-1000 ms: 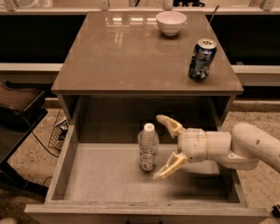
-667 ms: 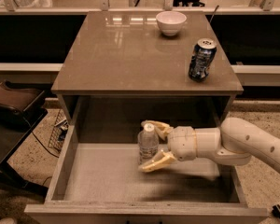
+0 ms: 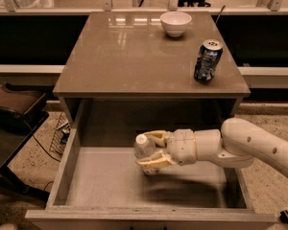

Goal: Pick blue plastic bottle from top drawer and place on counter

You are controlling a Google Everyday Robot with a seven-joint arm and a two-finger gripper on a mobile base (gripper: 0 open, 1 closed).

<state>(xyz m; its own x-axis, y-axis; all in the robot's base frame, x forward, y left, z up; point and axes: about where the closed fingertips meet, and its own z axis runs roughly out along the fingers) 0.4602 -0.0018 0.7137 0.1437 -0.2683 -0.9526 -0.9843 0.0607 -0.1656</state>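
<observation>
The blue plastic bottle [image 3: 145, 147], small and clear with a white cap, leans to the left inside the open top drawer [image 3: 67, 166]. My gripper [image 3: 150, 150] reaches in from the right with a finger on each side of the bottle, closing on it. The bottle's lower part is hidden behind the near finger [image 3: 152, 162]. The counter [image 3: 129, 56] is the glossy beige-brown top above the drawer.
A dark blue drink can [image 3: 207, 61] stands at the counter's right front. A white bowl [image 3: 175, 23] sits at the back centre. A dark chair [image 3: 14, 109] stands left of the drawer. My arm [image 3: 249, 145] crosses the drawer's right side.
My gripper moved left from beside the bottle and is closing around it. The bottle has gone from standing upright to leaning, and has shifted a little to the left.
</observation>
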